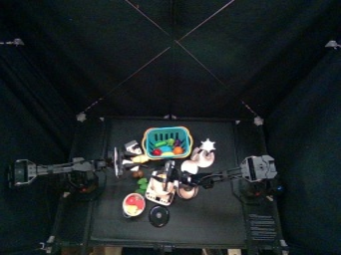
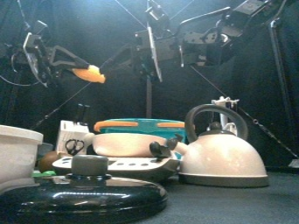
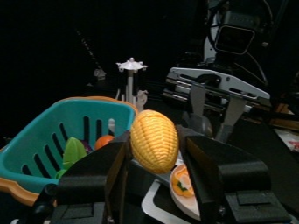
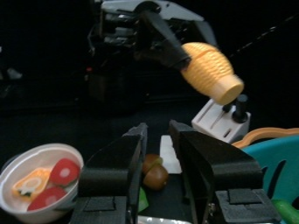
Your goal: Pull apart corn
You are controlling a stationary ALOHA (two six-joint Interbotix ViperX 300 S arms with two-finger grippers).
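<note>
The corn is a bright yellow cob held between my left gripper's jaws, which are shut on it. In the front view the corn hangs high above the table at the left, in the left gripper. The right wrist view shows the corn held up by the left arm, well ahead of my right gripper. The right gripper's jaws stand slightly apart and hold nothing. In the top view both grippers are near the table's middle, the left gripper and the right gripper.
A green basket with orange and green pieces stands at the back middle. A white kettle stands front right, a black lid front left. A white bowl holds red pieces. A white star-topped stand is right of the basket.
</note>
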